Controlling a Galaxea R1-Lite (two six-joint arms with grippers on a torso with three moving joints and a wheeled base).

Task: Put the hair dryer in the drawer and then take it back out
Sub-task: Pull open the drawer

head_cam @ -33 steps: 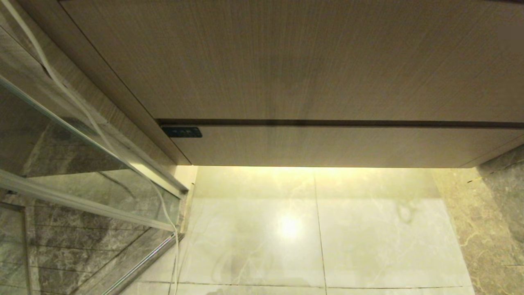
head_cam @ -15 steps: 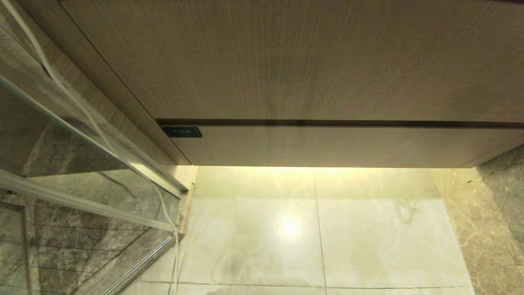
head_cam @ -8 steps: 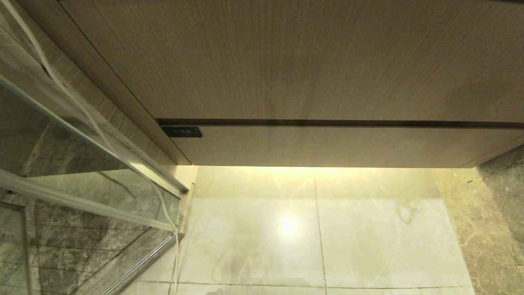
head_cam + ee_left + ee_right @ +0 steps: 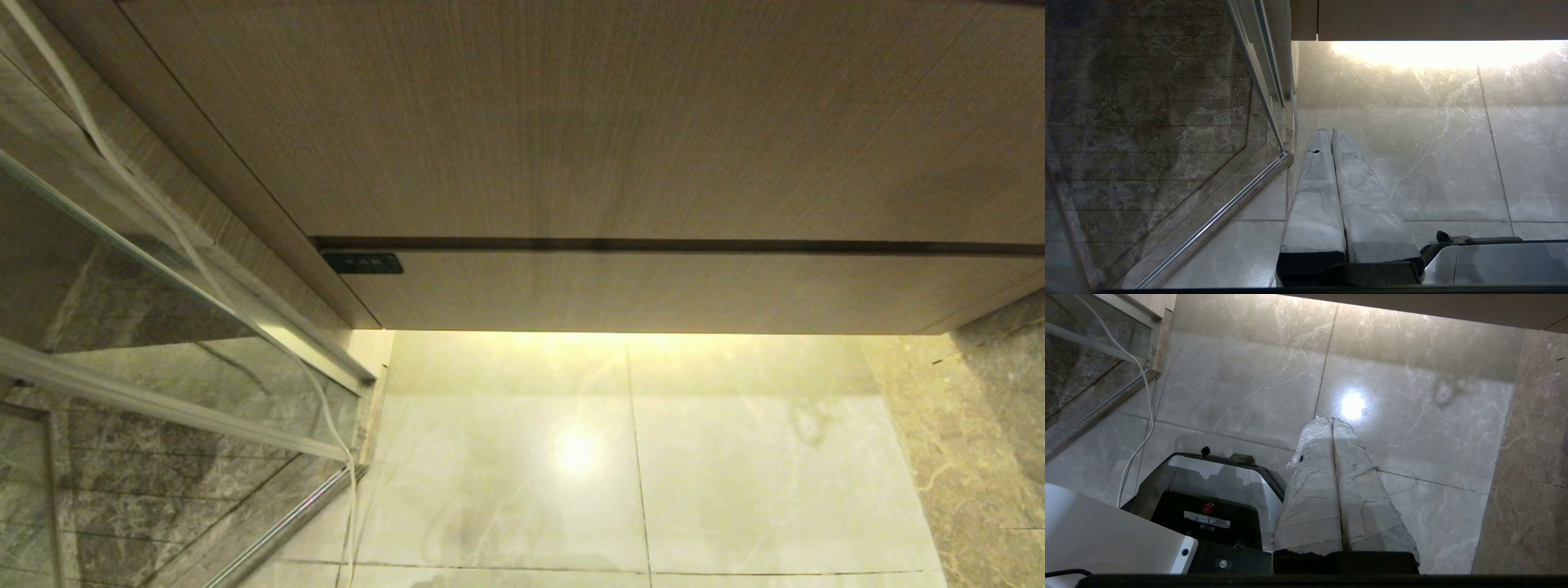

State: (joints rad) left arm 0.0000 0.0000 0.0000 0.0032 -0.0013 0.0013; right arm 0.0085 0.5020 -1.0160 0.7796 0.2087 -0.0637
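The drawer (image 4: 653, 290) is fully closed. Its handle-less wood-grain front sits flush below the taller cabinet panel (image 4: 571, 122), with the small dark label (image 4: 362, 263) at its left end. The head view is unchanged across the last two seconds: nothing at the cabinet has moved, and neither arm appears there.

The hair dryer is not visible in any view, so its location cannot be determined.

The left end effector (image 4: 1327, 132) hangs over the marble floor (image 4: 1433, 163) just beside the glass shower door frame (image 4: 1208, 224), fingers pressed together and empty. The right end effector (image 4: 1330, 420) is likewise narrowed to contact, holding nothing, and points down at the floor tiles next to the robot base (image 4: 1208, 490). A white cable (image 4: 1145, 416) trails along the glass partition.

Assessment: the task is at its start. The drawer must be opened first; with no handle, the front likely requires a pull at the gap along its upper edge.
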